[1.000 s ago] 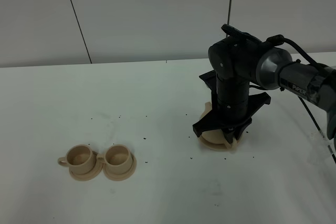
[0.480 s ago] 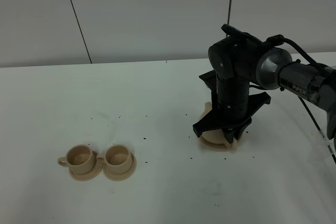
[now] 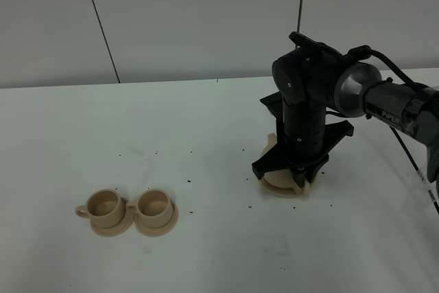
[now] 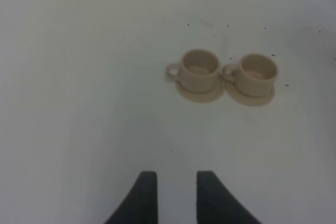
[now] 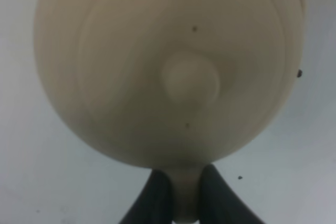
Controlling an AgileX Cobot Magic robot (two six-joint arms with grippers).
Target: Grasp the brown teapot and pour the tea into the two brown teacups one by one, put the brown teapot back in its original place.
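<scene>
The brown teapot fills the right wrist view, lid knob in the middle. My right gripper is shut on its loop handle. In the exterior view the right arm stands straight over the teapot and hides most of it; it sits on its flat tan disc. The two brown teacups stand side by side on their saucers at the front left, also in the left wrist view. My left gripper is slightly open and empty, well short of the cups.
A white table carries small dark specks scattered between the cups and the teapot. The right arm's black cable runs off to the right. A grey wall stands behind the table.
</scene>
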